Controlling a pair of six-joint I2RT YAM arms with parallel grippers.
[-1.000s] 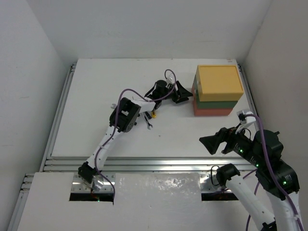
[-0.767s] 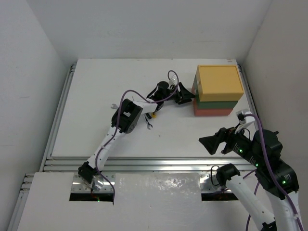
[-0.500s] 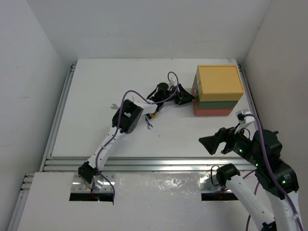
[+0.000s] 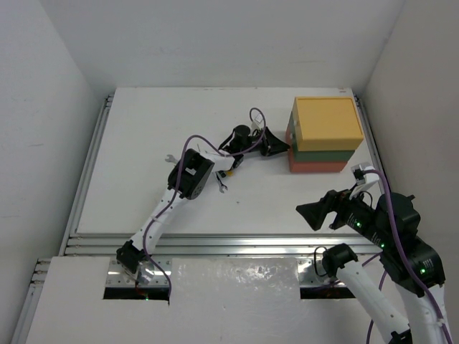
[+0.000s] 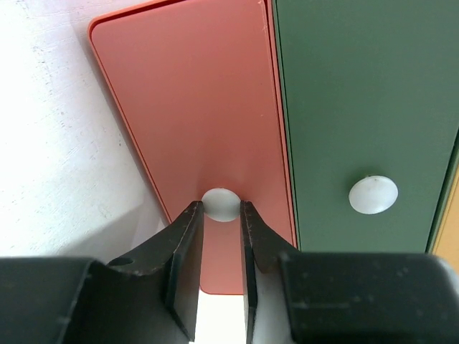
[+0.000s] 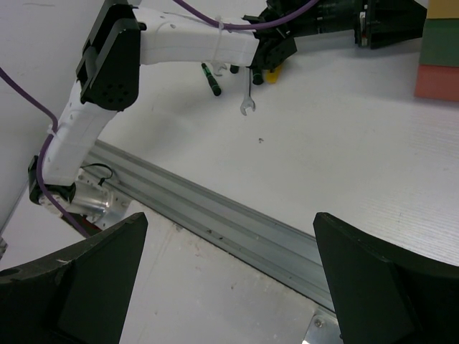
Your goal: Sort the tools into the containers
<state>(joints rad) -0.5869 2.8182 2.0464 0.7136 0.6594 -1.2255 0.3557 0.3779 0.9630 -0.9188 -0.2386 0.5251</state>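
Surface: white table between white walls.
Boxes: stacked at the upper right of the top view, yellow box on green box on red box.
Left gripper: at the red box's front, fingers pinched on its white knob.
Right gripper: lower right of the top view, fingers spread wide, holding nothing.
Tools: wrench, screwdriver and knife lie mid-table by the left arm, well apart from the boxes.
Second wrench: further left.

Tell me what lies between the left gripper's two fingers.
The white knob of the red drawer, a finger at each side; the left wrist view shows it.
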